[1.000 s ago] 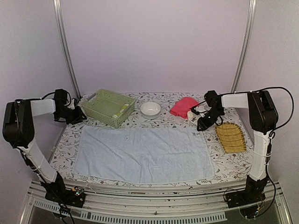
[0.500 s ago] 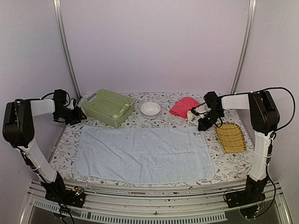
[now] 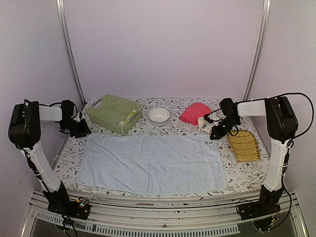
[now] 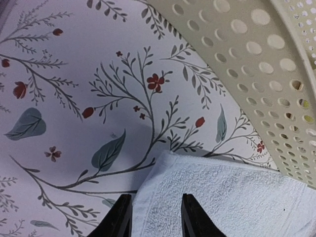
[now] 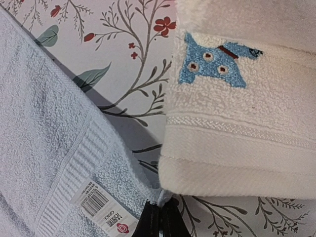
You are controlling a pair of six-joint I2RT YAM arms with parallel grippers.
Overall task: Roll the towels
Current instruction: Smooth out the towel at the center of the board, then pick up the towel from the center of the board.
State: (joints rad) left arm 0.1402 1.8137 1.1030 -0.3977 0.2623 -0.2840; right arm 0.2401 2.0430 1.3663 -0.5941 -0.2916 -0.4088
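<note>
Well beyond your left gripper (image 3: 84, 132) and right gripper (image 3: 213, 135) stands a plain pale lilac back wall (image 3: 163, 49), softly and evenly lit. A slim silver metal pole (image 3: 69, 49) rises behind the left one, and a matching second pole (image 3: 256, 49) behind the right. Beneath both lies a white table cover printed with grey-green branches and small red flowers (image 3: 173, 106), and on their near side runs a slotted aluminium frame rail (image 3: 148, 229)
</note>
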